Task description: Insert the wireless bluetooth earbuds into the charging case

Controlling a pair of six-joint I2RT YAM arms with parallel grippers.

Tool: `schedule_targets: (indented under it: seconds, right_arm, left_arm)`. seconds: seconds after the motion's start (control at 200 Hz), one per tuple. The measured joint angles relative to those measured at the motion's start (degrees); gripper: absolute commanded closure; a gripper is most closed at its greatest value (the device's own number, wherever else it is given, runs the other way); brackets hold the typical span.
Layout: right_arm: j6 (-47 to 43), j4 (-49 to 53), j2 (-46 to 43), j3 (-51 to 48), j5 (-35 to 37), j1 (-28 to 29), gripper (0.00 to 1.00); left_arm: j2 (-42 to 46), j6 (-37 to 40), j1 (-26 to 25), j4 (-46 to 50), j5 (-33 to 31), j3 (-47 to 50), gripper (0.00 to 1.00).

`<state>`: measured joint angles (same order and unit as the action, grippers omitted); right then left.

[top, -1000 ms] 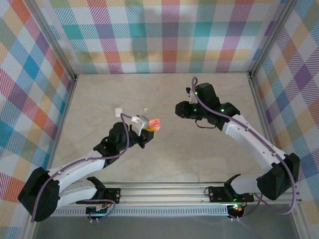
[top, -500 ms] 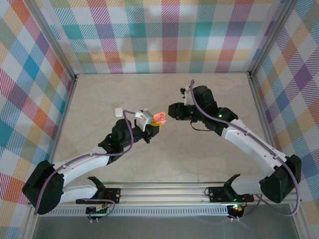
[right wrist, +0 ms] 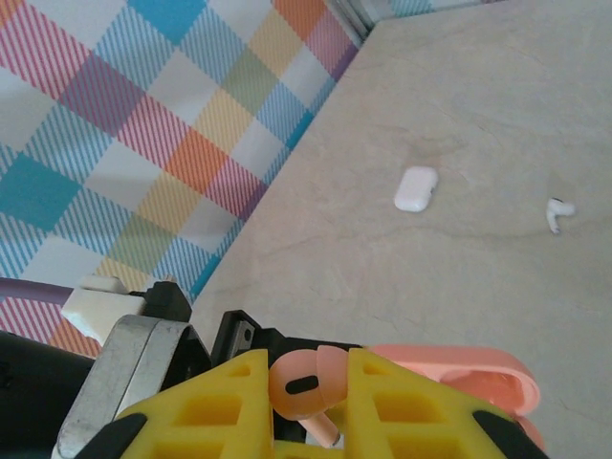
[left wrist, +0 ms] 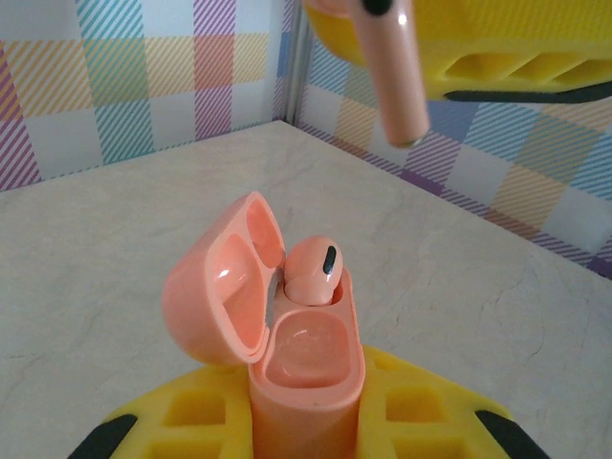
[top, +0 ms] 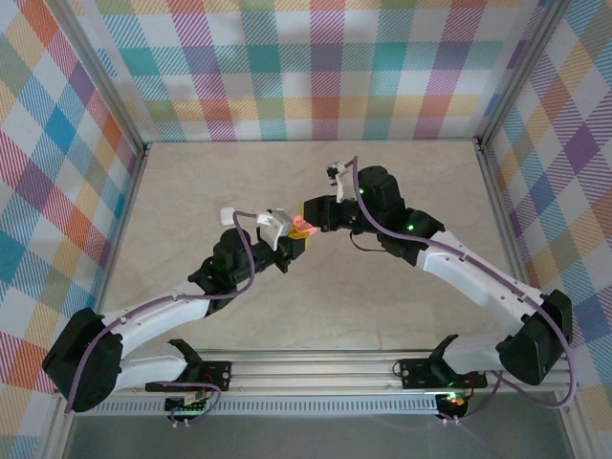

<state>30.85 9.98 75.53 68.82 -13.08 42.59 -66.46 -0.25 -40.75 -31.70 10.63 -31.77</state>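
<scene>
In the left wrist view my left gripper (left wrist: pixel 306 426) is shut on the salmon-pink charging case (left wrist: pixel 308 382), held upright with its lid (left wrist: pixel 222 296) open to the left. One pink earbud (left wrist: pixel 314 271) sits in the far slot; the near slot (left wrist: pixel 311 342) is empty. My right gripper (right wrist: pixel 311 394) is shut on a second pink earbud (right wrist: pixel 304 381), its stem (left wrist: pixel 397 72) hanging just above and beyond the case. In the top view both grippers meet mid-table, the left gripper (top: pixel 293 241) under the right gripper (top: pixel 313 211).
A closed white case (right wrist: pixel 416 188) and a loose white earbud (right wrist: pixel 557 212) lie on the beige table beyond the grippers; the white case (top: pixel 228 214) is left of the left gripper. Plaid walls enclose the table on three sides.
My right gripper has travelled left with the pink earbud until it hangs over the open case. My left gripper lifted the case slightly up and right.
</scene>
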Motion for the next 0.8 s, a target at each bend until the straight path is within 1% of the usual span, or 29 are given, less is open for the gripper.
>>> schedule_targets:
  seconds: [0.135, 0.525, 0.8]
  right_arm:
    - [-0.3, -1.5, 0.7, 0.0, -0.1, 0.2, 0.79]
    - [0.0, -1.8, 1.4, 0.0, 0.9, 0.2, 0.79]
    - [0.3, -1.9, 1.4, 0.0, 1.5, 0.2, 0.79]
  left_arm:
    - [0.3, -0.3, 0.0, 0.0, -0.6, -0.3, 1.0]
    - [0.2, -1.0, 0.0, -2.2, -3.7, -2.4, 1.0]
    - [0.2, -1.7, 0.0, -3.0, -3.9, -2.9, 1.0]
